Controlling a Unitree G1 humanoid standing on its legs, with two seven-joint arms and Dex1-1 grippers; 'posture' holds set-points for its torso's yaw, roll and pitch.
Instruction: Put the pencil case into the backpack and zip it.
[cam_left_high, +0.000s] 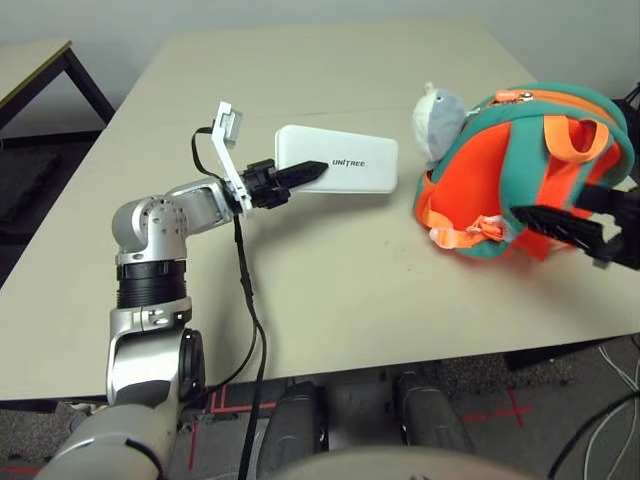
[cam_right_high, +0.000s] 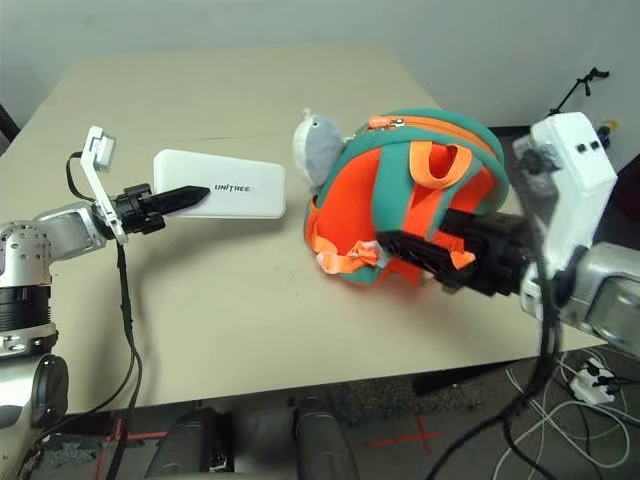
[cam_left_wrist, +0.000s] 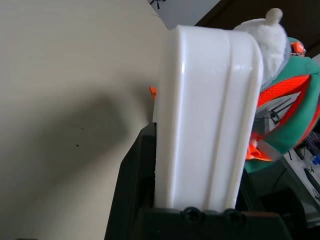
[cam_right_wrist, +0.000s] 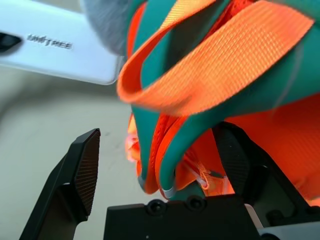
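left end effector (cam_left_high: 300, 175) pinching pencil case (cam_left_high: 345, 158), right end effector (cam_right_high: 425, 255) spread – straddling backpack (cam_right_high: 400, 190) strap

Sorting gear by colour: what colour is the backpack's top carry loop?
Orange; the carry loop on the backpack shows best in the right eye view.

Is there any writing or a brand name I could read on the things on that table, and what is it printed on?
"UNITREE": small black lettering on the flat white pencil case, near its end toward the backpack.
No other text, number or label can be read; none shows on the backpack or its plush dolphin charm.
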